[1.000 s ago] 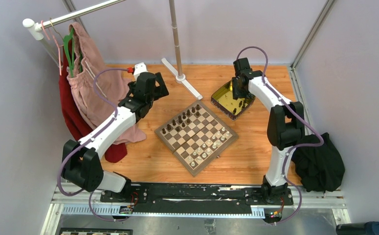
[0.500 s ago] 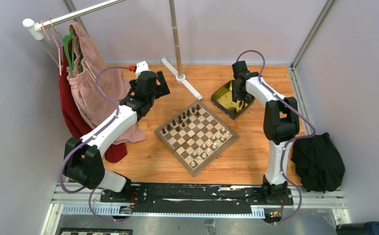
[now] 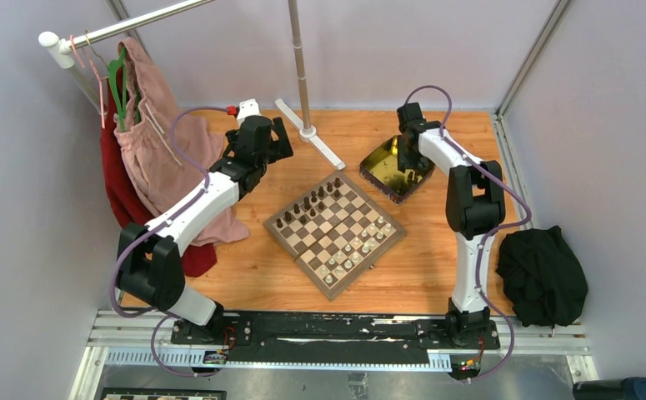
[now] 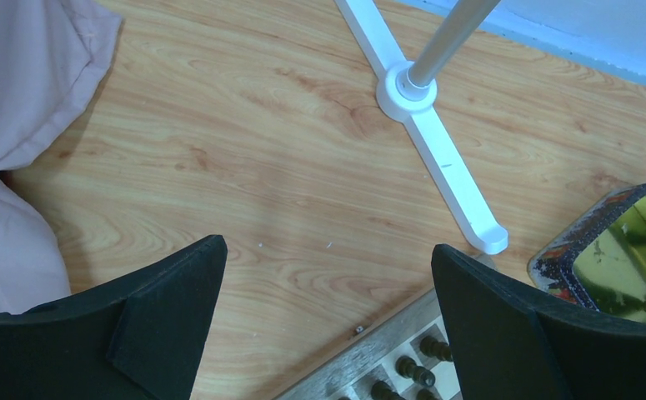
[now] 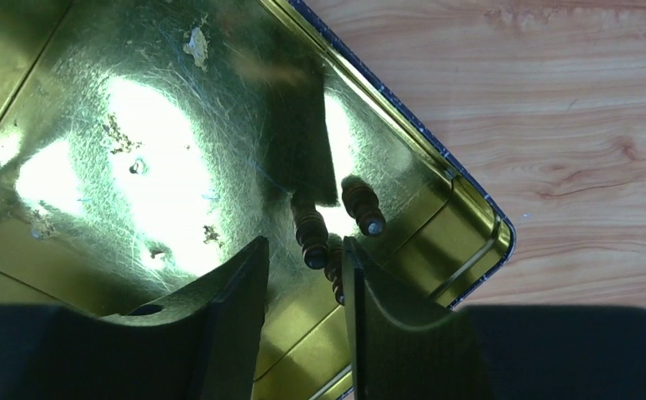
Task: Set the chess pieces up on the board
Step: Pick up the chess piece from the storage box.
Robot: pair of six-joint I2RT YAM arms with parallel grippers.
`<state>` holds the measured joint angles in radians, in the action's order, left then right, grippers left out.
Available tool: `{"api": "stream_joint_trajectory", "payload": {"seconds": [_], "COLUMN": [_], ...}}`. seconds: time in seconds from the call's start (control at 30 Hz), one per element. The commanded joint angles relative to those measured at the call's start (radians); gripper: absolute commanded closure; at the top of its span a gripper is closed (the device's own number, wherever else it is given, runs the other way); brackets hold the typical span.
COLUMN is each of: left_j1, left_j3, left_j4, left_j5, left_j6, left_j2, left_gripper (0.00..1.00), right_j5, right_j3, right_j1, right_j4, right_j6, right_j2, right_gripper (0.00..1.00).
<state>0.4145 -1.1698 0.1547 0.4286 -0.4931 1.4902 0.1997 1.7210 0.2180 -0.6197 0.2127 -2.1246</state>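
- The left gripper [image 4: 328,258] hovers over bare table [image 4: 244,167] just beyond the far corner of the board [image 3: 329,233]. Its jaws are wide apart and hold nothing.
- On the board, dark chess pieces [image 3: 307,208] stand along the far-left side and pale chess pieces [image 3: 361,246] along the near-right. The dark side appears incomplete.
- The tin [image 3: 379,171] sits near the board's right corner. Three loose dark pieces [image 5: 361,208] lie on their sides, clustered in one corner of it.
- The right gripper [image 5: 302,250] is down inside the tin. Its jaws are narrowly apart with nothing clamped, and one lying piece sits at the tips.
- Recommended: centre on that one piece, keep clear of its neighbour, close gently across the stem, and lift straight up past the tin wall.
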Motion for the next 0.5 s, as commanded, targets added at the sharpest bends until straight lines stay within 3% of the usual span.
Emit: {"api": "stream_joint_trajectory", "payload": {"seconds": [0.0, 0.27, 0.47], "left_j1": [-0.003, -0.009, -0.01], "left_j3": [-0.037, -0.051, -0.057], "left_j4": [-0.018, -0.018, -0.016], "left_j5": [-0.008, -0.017, -0.023], "left_j6": [0.022, 0.023, 0.019], "left_j2": [0.023, 0.042, 0.046], "left_gripper": [0.0, 0.0, 0.0], "right_j5": [-0.014, -0.021, -0.022], "right_j3": [0.034, 0.043, 0.036], "right_j1": [-0.018, -0.02, -0.02], "right_j4": [-0.01, -0.017, -0.019], "right_j6": [0.004, 0.007, 0.006], "right_j2": [-0.038, -0.058, -0.053], "right_gripper": [0.6, 0.64, 0.77]}}
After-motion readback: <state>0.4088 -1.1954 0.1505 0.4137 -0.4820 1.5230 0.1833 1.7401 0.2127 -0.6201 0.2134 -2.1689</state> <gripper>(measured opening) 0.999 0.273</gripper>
